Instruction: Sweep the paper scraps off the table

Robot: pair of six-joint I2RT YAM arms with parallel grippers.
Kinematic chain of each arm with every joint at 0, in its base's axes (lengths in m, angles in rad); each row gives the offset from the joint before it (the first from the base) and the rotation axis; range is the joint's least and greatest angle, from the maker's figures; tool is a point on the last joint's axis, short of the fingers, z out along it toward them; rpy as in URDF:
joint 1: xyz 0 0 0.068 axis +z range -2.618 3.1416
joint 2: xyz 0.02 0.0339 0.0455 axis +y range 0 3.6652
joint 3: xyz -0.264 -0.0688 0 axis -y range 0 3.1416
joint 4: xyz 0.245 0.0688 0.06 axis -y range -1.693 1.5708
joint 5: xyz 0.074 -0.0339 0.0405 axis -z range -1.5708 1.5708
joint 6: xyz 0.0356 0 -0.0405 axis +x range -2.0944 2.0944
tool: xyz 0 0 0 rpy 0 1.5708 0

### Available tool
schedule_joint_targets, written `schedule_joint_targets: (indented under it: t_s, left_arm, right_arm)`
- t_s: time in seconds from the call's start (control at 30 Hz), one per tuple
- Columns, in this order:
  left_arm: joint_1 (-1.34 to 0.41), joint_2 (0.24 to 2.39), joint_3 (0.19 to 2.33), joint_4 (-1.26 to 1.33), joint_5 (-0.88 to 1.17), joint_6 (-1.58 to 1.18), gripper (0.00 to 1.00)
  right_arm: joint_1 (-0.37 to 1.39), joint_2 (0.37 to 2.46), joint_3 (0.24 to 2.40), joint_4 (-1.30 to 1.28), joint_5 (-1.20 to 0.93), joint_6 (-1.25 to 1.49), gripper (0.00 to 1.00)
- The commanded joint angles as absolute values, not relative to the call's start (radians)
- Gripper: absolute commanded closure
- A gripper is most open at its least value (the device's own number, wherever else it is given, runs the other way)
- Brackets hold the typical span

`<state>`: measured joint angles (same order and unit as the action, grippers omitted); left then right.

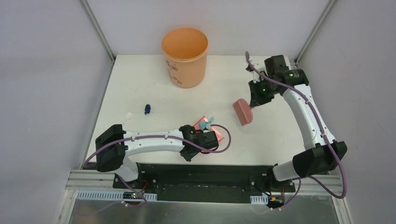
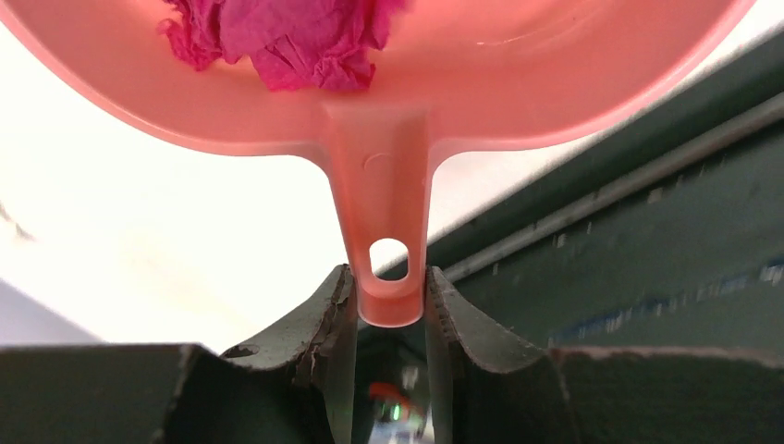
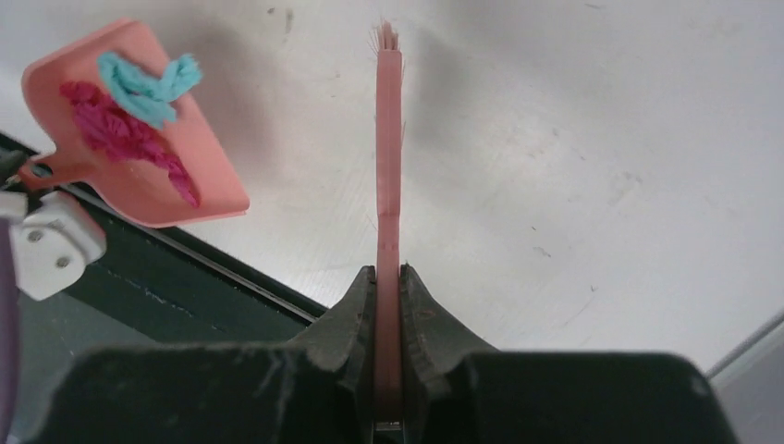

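Paper scraps lie in dustpan, handle clamped nearward by left gripper; right gripper clamps brush.

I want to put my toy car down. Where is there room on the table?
Bare: the back left corner beside the orange bucket, and between the brush and bucket. Crowded: by the blue scrap, white scrap and dustpan.

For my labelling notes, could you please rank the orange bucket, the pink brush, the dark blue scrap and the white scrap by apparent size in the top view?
1. orange bucket
2. pink brush
3. dark blue scrap and white scrap: both tiny, too alike to rank.
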<state>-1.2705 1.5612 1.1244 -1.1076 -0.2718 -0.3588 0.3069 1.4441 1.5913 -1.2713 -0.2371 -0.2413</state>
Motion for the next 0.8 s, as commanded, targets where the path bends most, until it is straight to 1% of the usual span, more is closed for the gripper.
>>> schedule_joint_targets:
  t_s: [0.0,0.13,0.2,0.27,0.33,0.37,0.4,0.43,0.47,0.53,0.57,0.63,0.67,0.77]
  left_arm:
    - [-1.28,1.509,1.041,-0.873,-0.464,-0.375,1.0]
    - [-1.266,1.505,1.026,-0.812,-0.452,-0.359,1.0]
    - [-1.252,1.536,1.062,-0.864,-0.411,-0.356,1.0]
    - [-1.254,1.523,1.041,-0.857,-0.454,-0.351,1.0]
    - [-1.241,1.506,1.052,-0.867,-0.453,-0.347,1.0]
    - [-1.243,1.488,1.031,-0.858,-0.481,-0.356,1.0]
    - [-1.23,1.462,0.971,-0.786,-0.485,-0.337,1.0]
    - [-1.19,1.451,0.945,-0.738,-0.412,-0.318,1.0]
    - [-1.151,1.454,0.974,-0.773,-0.362,-0.341,1.0]
    - [-1.19,1.436,0.975,-0.783,-0.464,-0.333,1.0]
    - [-1.184,1.43,0.956,-0.747,-0.462,-0.317,1.0]
    - [-1.16,1.447,0.997,-0.795,-0.452,-0.325,1.0]
    - [-1.164,1.45,0.997,-0.791,-0.475,-0.324,1.0]
    - [-1.147,1.455,1.009,-0.797,-0.444,-0.321,1.0]
  right_arm:
    - [0.165,1.451,1.553,-1.214,-0.318,-0.147,1.0]
    - [0.13,1.434,1.436,-1.137,-0.439,-0.111,1.0]
    - [0.129,1.411,1.387,-1.085,-0.475,-0.112,1.0]
    - [0.128,1.386,1.337,-1.048,-0.516,-0.122,1.0]
    - [0.122,1.358,1.279,-0.995,-0.554,-0.113,1.0]
    - [0.118,1.34,1.242,-0.971,-0.566,-0.103,1.0]
    - [0.113,1.329,1.219,-0.95,-0.564,-0.092,1.0]
    - [0.106,1.323,1.203,-0.932,-0.561,-0.085,1.0]
    - [0.097,1.321,1.198,-0.926,-0.565,-0.084,1.0]
    - [0.079,1.318,1.185,-0.924,-0.601,-0.085,1.0]
    - [0.074,1.317,1.176,-0.92,-0.628,-0.086,1.0]
    - [0.068,1.315,1.149,-0.896,-0.677,-0.082,1.0]
    - [0.065,1.313,1.135,-0.885,-0.7,-0.076,1.0]
    - [0.062,1.31,1.112,-0.864,-0.745,-0.072,1.0]
